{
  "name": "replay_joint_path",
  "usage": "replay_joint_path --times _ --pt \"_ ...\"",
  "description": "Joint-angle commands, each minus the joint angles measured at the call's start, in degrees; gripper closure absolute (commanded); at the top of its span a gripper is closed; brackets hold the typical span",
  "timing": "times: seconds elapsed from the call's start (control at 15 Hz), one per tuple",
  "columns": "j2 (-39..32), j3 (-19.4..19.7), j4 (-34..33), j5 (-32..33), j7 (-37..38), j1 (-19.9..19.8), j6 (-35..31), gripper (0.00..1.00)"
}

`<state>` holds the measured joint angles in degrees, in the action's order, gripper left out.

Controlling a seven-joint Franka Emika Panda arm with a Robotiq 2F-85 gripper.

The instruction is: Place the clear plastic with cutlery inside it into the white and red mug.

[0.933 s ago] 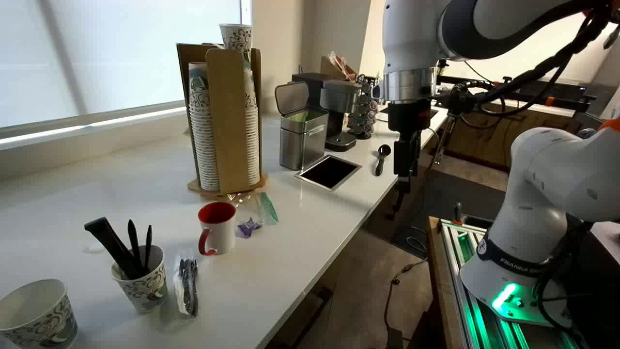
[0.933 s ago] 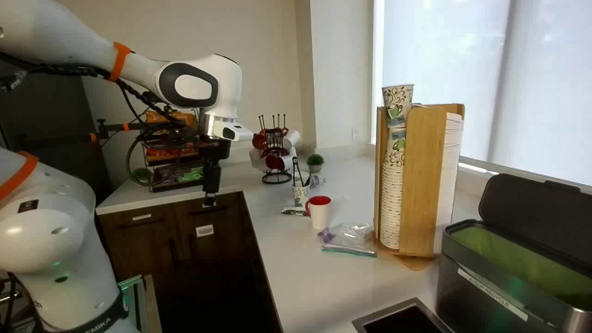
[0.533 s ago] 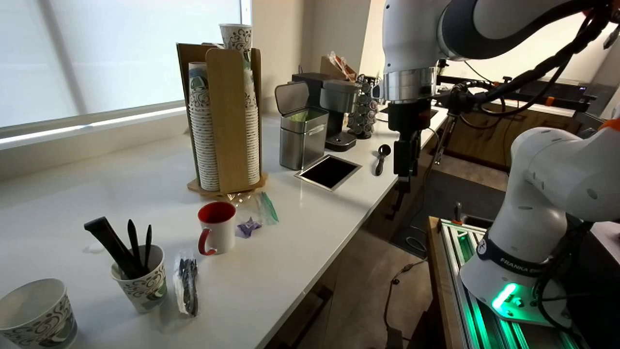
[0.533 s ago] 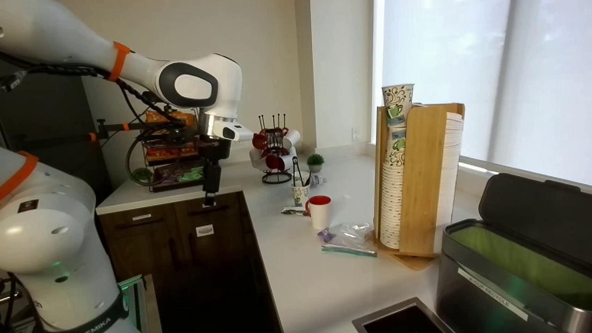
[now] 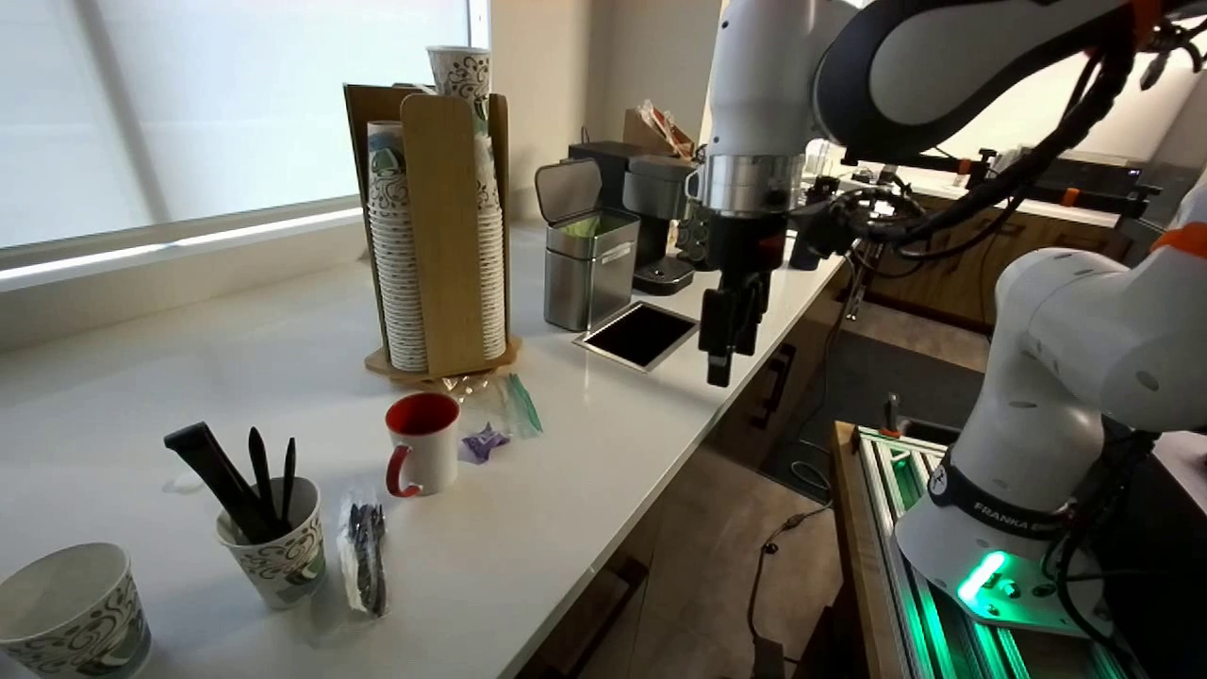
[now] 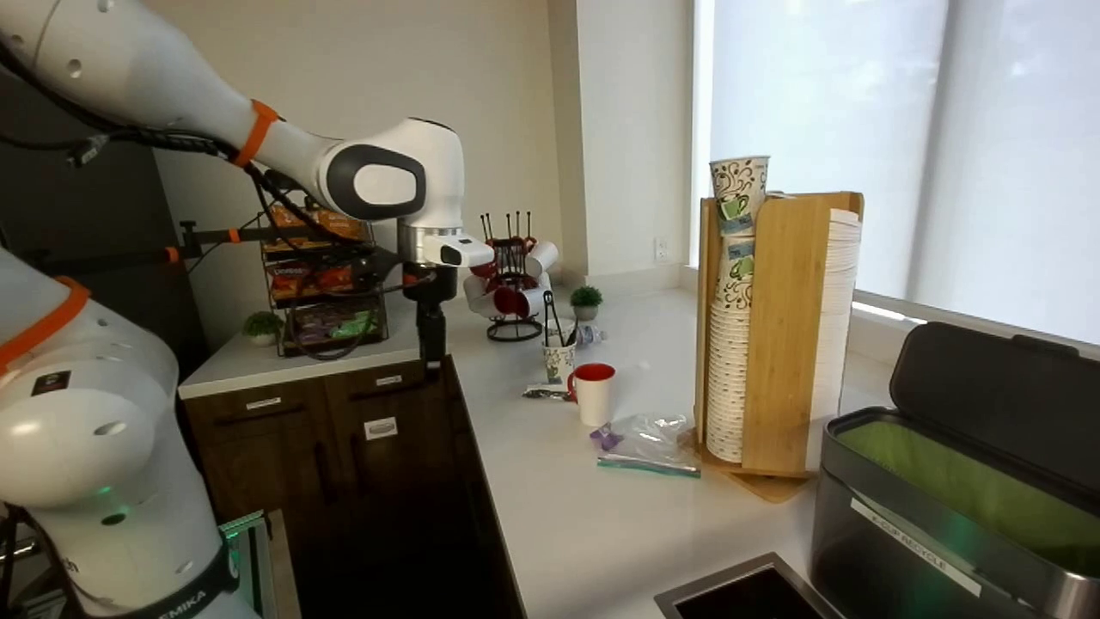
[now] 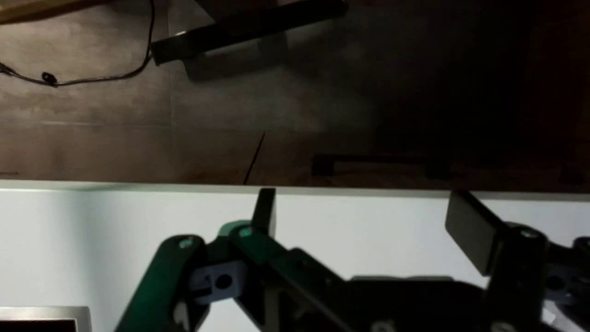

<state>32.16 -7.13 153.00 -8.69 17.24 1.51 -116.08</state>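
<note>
The clear plastic with cutlery (image 5: 363, 556) lies flat on the white counter, beside the handle side of the white and red mug (image 5: 426, 462). In an exterior view the sleeve (image 6: 546, 392) shows partly behind the mug (image 6: 595, 400), which stands upright. The mug's red inside looks empty as far as it shows. My gripper (image 5: 721, 363) points down above the counter's front edge, well away from mug and sleeve; it also shows in an exterior view (image 6: 432, 365). In the wrist view the gripper (image 7: 364, 210) is open, with only bare counter between its fingers. Sleeve and mug are not visible there.
A paper cup of black utensils (image 5: 283, 556) and a patterned cup (image 5: 85, 613) stand near the sleeve. A purple piece (image 5: 485, 441) and zip bag (image 5: 523, 405) lie by the mug. A tall cup holder (image 5: 443, 236) and steel bin (image 5: 591, 273) stand farther back.
The arm and gripper have moved in from beyond the counter edge toward the counter. The sleeve, the mug and the other things have not moved.
</note>
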Motion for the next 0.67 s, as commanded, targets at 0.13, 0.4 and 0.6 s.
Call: replay_joint_path --times 0.13,0.4,0.6 --pt "-17.27 -6.92 -7.63 1.15 17.90 -1.03 -16.99 0.00" --pt "-19.04 -5.53 -8.71 2.06 21.85 0.97 -18.14 0.00" --pt "-20.93 -4.90 -9.99 2.24 22.07 1.29 -18.10 0.00"
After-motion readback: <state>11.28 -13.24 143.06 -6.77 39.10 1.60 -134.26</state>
